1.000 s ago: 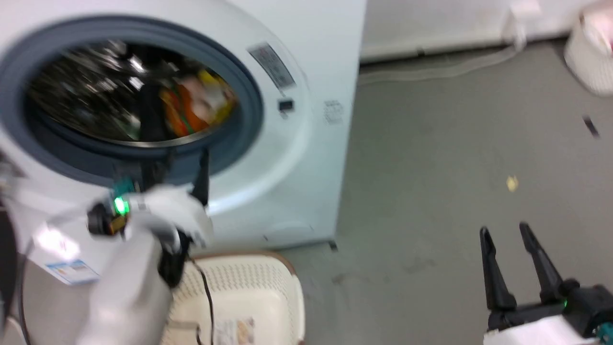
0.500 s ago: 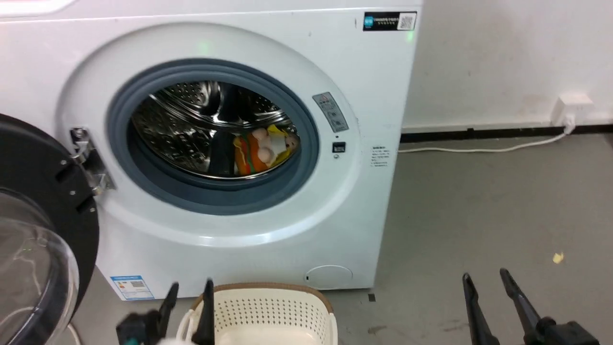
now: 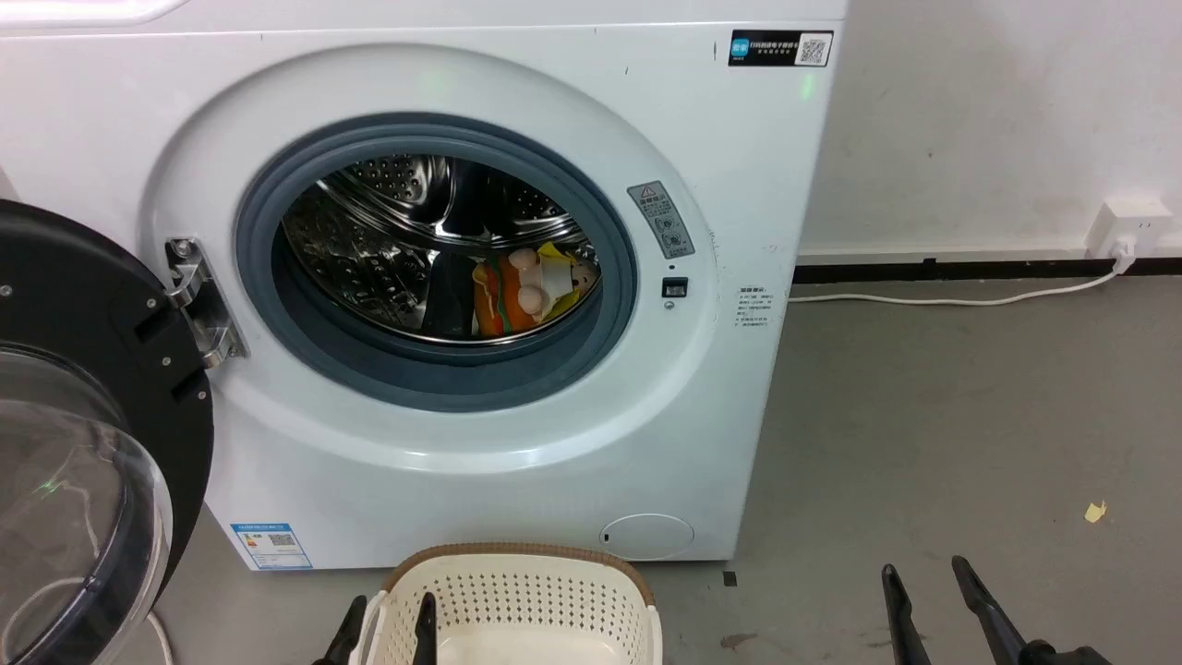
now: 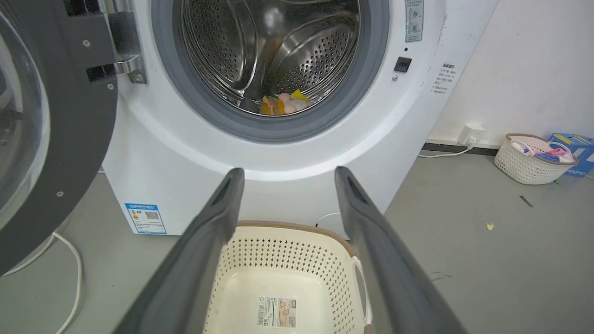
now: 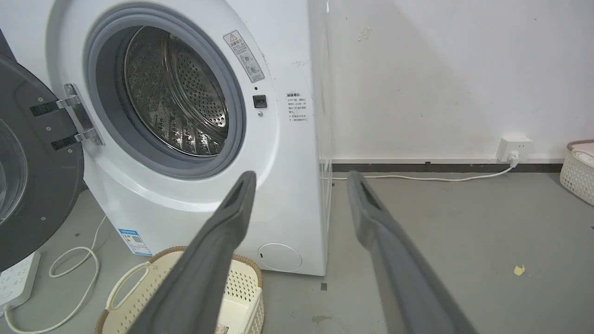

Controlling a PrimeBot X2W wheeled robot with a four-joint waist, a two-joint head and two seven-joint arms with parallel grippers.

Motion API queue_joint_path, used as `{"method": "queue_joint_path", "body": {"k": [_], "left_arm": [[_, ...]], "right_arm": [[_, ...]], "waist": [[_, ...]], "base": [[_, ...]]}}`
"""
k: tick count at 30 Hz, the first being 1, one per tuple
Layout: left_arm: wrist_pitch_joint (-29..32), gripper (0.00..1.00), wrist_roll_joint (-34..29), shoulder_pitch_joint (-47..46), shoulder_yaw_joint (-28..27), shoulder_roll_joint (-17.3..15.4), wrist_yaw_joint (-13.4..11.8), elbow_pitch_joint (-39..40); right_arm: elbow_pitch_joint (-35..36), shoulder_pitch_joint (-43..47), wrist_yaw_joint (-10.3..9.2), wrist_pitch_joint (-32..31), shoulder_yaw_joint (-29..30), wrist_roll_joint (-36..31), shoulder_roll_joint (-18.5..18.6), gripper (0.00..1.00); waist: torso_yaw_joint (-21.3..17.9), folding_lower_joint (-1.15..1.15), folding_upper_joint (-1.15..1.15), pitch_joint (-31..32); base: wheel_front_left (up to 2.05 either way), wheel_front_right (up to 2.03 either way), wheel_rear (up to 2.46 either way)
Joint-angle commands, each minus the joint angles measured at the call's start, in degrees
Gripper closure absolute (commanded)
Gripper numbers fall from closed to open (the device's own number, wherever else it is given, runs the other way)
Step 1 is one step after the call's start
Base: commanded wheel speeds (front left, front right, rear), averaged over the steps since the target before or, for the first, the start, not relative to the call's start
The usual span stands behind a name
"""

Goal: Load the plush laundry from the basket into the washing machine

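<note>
Listing: small soft plush laundry bundle point(image 3: 522, 296), orange hot-dog shape with peach doll and yellow cloth, lying at the bottom front of the steel drum of the large white front-load washing machine point(image 3: 517, 462). Handling, judged: light, squashy, unbreakable; pinch mid-bundle. Cream perforated oval plastic basket point(image 3: 517, 550), on the floor at the washer's foot: holds a label sticker, no laundry. Left claw point(image 3: 391, 605): fingers apart, empty, at the basket's left rim. Right claw point(image 3: 924, 566): fingers apart, empty, over the floor.

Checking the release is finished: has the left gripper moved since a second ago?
Yes: the left gripper has dropped from the gasket of the washing machine back to the basket rim.
</note>
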State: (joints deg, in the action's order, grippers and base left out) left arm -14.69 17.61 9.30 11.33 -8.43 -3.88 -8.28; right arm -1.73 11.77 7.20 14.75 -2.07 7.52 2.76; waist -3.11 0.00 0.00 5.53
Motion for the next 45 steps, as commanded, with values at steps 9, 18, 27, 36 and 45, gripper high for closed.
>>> {"method": "queue_joint_path", "body": {"k": [9,18,27,36,45], "left_arm": [[-0.3,0.0,-1.5,-0.3,-0.5,0.9,1.5,-1.4],[-0.3,0.0,-2.5,-0.7,-1.3,1.9,2.3,-2.0],[0.6,1.0,-2.8,-0.5,-1.4,2.2,2.6,-1.7],[1.5,1.0,-3.8,-1.1,-2.1,2.4,2.7,-1.0],[2.5,1.0,-4.9,-1.7,-2.8,2.6,2.8,-0.3]], "right_arm": [[-0.9,0.2,0.29,0.3,-0.5,0.3,0.1,0.0],[-1.5,0.2,0.29,0.3,-0.7,0.5,0.1,0.0],[-1.3,-0.4,-0.1,-0.5,-0.5,-0.2,0.0,1.0],[-1.1,-1.2,-0.07,-1.5,-0.4,-0.6,0.0,1.0],[-0.9,-2.0,-0.04,-2.5,-0.2,-1.2,0.0,1.0]], "waist": [[-0.3,0.0,0.0,-0.6],[-0.8,0.0,0.0,-1.2],[-0.8,0.01,0.0,-1.6],[-0.5,0.01,0.0,-1.9],[-0.2,0.0,0.0,-2.2]], "base": [[0.0,0.0,0.0],[0.0,0.0,0.0],[0.0,0.0,0.0],[0.0,0.0,0.0],[0.0,0.0,0.0]]}}
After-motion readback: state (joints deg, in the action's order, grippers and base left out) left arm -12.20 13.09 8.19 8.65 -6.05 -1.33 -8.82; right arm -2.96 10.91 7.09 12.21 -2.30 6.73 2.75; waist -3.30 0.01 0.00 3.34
